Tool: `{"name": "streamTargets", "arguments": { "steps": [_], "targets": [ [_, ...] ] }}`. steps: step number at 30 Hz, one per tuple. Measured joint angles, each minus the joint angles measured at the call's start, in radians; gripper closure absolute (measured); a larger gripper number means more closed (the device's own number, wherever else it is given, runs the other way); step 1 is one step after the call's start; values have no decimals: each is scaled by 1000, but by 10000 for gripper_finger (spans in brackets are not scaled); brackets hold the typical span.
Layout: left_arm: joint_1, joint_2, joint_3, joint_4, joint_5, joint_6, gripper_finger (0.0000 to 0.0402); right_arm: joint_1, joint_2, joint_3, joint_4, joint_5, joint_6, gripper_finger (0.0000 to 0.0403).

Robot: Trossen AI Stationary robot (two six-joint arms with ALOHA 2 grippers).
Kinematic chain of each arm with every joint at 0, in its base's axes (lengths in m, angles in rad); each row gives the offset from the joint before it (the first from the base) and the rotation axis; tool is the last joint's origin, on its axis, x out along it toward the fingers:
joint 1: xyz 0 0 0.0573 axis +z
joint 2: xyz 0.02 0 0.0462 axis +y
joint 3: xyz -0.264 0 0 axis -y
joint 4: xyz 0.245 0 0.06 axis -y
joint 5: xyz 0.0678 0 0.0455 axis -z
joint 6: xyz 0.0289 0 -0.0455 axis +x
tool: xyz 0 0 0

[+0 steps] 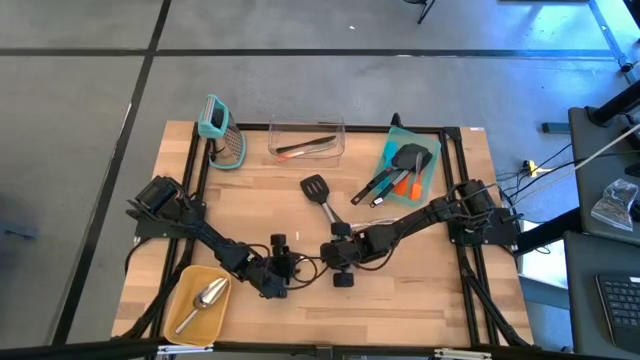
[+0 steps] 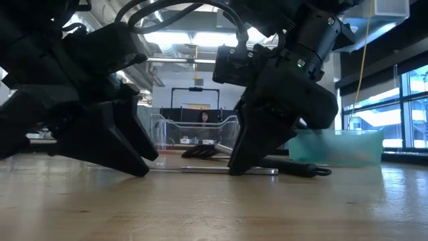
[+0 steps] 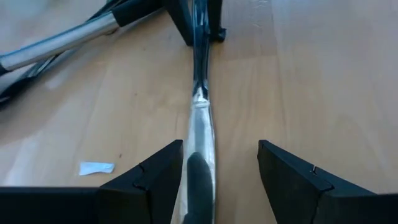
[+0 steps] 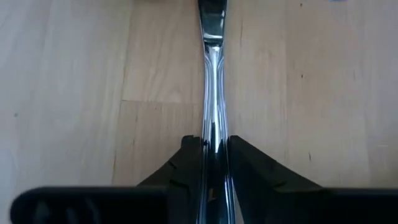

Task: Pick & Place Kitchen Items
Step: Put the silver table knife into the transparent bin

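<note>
The right gripper [image 4: 214, 163] was down on the table [image 1: 440, 300] near its middle, its fingers narrowed onto the thin handle of a silver metal utensil [image 4: 213, 93] that lay flat on the wood; the pads [image 4: 186, 163] looked to be touching the handle on both sides, though whether they had a firm hold could not be told. The left gripper [image 3: 221, 171] sat low just to the left, at the other end of the same utensil, with its fingers wide and the metal lying loose between them (touching neither finger, as far as the wrist view showed). The likeliest trouble was a slip: the handle was slim, smooth and flat against the table, so a lift could let it twist or slide out of the pinch. A second risk was the left gripper straddling the far end; if the right arm raised or swung the piece sideways, it could knock against those open fingers and be levered free. The black slotted turner [image 1: 318, 192] lay just beyond, and the teal tray [image 1: 432, 172] of utensils sat at the far right, the yellow tray [image 1: 190, 282] with a scoop [image 1: 206, 298] at the near left.
</note>
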Motion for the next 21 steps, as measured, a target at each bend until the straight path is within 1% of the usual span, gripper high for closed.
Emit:
{"name": "streamTargets", "arguments": {
  "steps": [2,6,12,15,21],
  "targets": [
    [0,0,0,-4,-11,14,199,0,0,0,0,-3,2,324],
    [5,0,-1,-16,-25,25,199,-8,0,0,2,-43,28,324],
    [25,0,-1,-36,-21,48,200,-25,0,0,29,-135,53,324],
    [27,0,-1,-36,-22,64,206,-29,0,0,37,-144,60,325],
    [28,1,-2,-35,-21,73,223,-44,0,0,40,-198,92,325]
  ]
}}
